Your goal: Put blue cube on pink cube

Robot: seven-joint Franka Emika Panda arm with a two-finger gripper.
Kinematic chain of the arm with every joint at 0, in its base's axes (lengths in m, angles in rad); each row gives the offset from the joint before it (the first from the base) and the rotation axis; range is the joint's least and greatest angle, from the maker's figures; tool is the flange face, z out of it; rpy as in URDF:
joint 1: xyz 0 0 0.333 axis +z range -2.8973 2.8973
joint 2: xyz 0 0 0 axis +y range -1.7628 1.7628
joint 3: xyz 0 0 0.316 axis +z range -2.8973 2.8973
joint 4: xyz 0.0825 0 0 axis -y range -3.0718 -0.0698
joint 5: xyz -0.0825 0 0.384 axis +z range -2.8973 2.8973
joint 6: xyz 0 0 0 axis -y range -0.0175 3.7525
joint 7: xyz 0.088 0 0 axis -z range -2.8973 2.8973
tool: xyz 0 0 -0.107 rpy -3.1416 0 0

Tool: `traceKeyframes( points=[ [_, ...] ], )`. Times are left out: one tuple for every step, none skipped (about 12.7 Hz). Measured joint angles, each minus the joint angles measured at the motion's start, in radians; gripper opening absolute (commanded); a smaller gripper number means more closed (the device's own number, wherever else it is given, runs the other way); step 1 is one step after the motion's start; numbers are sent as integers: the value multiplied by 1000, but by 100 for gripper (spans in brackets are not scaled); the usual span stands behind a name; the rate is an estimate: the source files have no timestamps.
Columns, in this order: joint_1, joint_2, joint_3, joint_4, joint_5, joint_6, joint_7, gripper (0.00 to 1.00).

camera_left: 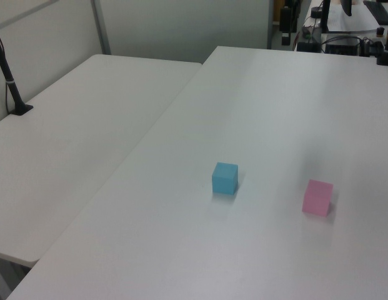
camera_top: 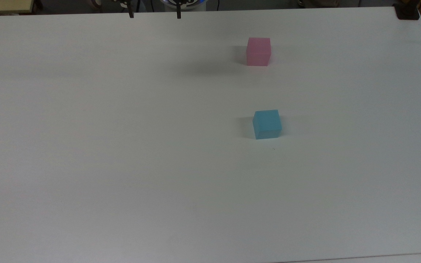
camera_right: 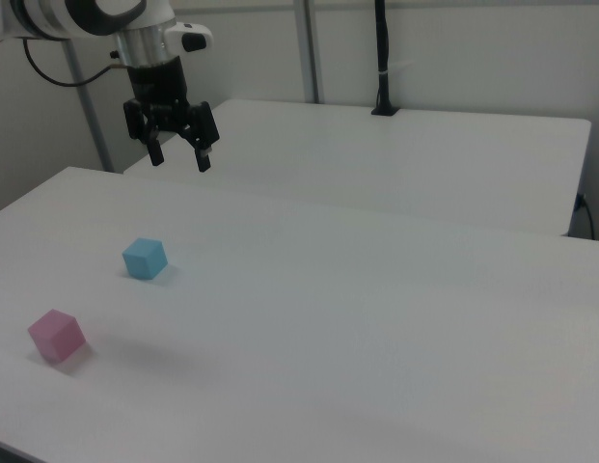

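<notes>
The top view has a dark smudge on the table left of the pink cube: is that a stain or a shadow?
Most likely a shadow: in the top view it is soft-edged beside the pink cube; in the right view the gripper hangs open above the table, and a similar faint patch lies beside that cube.

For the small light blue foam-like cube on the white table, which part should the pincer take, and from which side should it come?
Probably from straight above, closing on two opposite vertical side faces of the small light blue foam-like cube. It sits flat on the white table with its top face level, and the small pale pink foam-like cube stands well apart, so all sides are free. The open pincer hangs high above the table.
</notes>
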Motion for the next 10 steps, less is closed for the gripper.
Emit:
traceKeyframes(
  points=[
    [0, 0, 0, 0, 0, 0, 0, 100],
    [1, 0, 1, 0, 0, 0, 0, 100],
    [2, 0, 2, 0, 0, 0, 0, 100],
    [8, 0, 3, 0, 0, 0, 0, 100],
    [15, 0, 5, 0, 2, 0, 2, 100],
    [34, 0, 8, 1, 11, 0, 14, 100],
    [63, -1, 10, 3, 22, 0, 38, 100],
    [107, -1, 14, 6, 28, 0, 76, 100],
    [161, -1, 16, 6, 29, 1, 122, 100],
    [200, -1, 17, 6, 29, 3, 152, 100]
  ],
)
